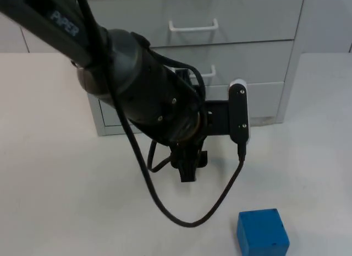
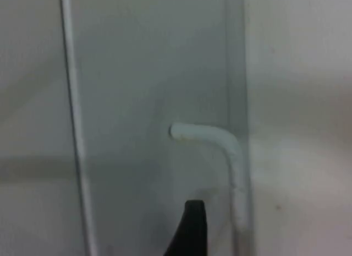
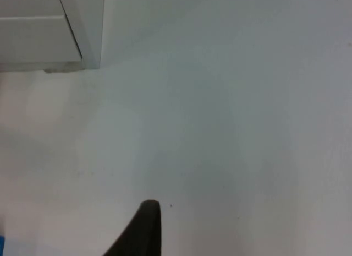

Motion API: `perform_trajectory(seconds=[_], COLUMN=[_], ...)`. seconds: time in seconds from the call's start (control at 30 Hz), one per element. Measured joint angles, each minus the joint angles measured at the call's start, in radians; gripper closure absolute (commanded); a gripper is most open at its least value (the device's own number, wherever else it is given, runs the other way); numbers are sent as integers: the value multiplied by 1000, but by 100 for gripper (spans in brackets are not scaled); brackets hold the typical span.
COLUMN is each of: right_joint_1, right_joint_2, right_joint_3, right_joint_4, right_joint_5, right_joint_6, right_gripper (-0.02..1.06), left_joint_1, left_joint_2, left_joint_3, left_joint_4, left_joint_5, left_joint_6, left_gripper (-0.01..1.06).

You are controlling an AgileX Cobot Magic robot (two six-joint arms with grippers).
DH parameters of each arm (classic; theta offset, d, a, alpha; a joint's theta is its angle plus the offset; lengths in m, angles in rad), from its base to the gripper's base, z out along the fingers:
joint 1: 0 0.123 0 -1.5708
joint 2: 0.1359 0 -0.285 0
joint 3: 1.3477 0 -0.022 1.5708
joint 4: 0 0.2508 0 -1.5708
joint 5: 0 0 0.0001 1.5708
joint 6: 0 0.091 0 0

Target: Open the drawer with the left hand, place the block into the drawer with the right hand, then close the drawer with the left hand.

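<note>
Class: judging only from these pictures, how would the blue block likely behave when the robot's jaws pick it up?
The blue block looks like a flat-faced cube, so it probably sits stably and will not roll. Its matte, parallel sides likely give the jaws a secure hold. It appears solid and rigid, so squeezing should not deform it, though weight cannot be judged.

One blue block [image 1: 263, 232], one drawer cabinet [image 1: 247, 25], perhaps three drawers, two handles plainly visible.
</note>
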Motion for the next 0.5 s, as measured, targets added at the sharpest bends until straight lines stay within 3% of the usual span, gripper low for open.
perform_trajectory(seconds=[0.1, 0.23, 0.3, 0.37, 0.4, 0.47, 0.5], right_joint_1=[0, 0, 0, 0, 0, 0, 0], right_joint_2=[0, 0, 0, 0, 0, 0, 0], right_joint_3=[0, 0, 0, 0, 0, 0, 0], right_joint_4=[0, 0, 0, 0, 0, 0, 0], right_joint_5=[-2, -4, -4, -6, -6, -6, -6], right_joint_6=[0, 0, 2, 2, 2, 2, 2], right_gripper=[-1, -1, -1, -1, -1, -1, -1], left_joint_1=[0, -7, -7, -7, -7, -8, -11], left_joint_2=[16, 27, 30, 29, 31, 31, 31], left_joint_3=[-24, -42, -50, -52, -54, -70, -72], left_joint_4=[-6, -23, -36, -40, -55, -96, -110], left_joint_5=[19, 32, 42, 41, 41, 68, 76], left_joint_6=[-3, -5, -3, -1, -1, 3, 19], left_gripper=[30, 41, 55, 83, 83, 105, 105])
